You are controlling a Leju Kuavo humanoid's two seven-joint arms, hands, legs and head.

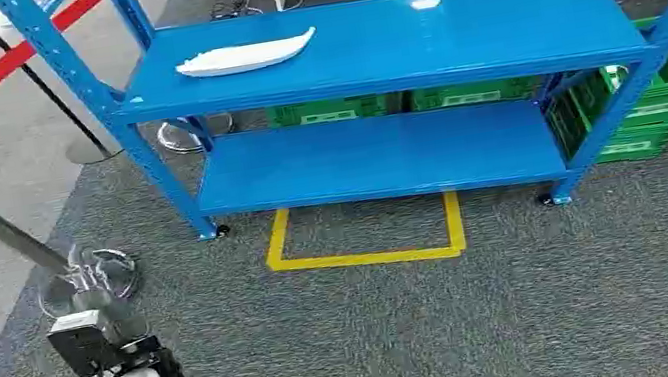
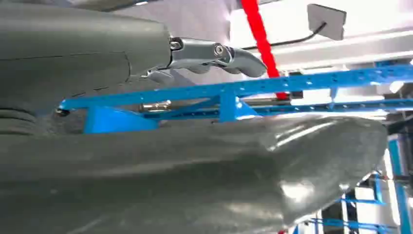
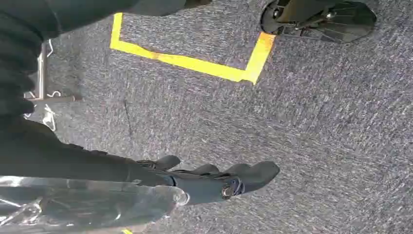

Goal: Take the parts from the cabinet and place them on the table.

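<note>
Clearly, one white part (image 1: pixel 246 56) was seen lying flat on the top shelf of the blue cabinet (image 1: pixel 389 48), toward its left end. Green crates (image 1: pixel 646 104) were placed behind and beside the lower shelf, and a yellow tape outline (image 1: pixel 366 254) was marked on the grey carpet in front. The left robot hand (image 2: pixel 214 53) was kept released, fingers extended, grasping nothing. The right robot hand (image 3: pixel 214 180) was also released above the carpet.
</note>
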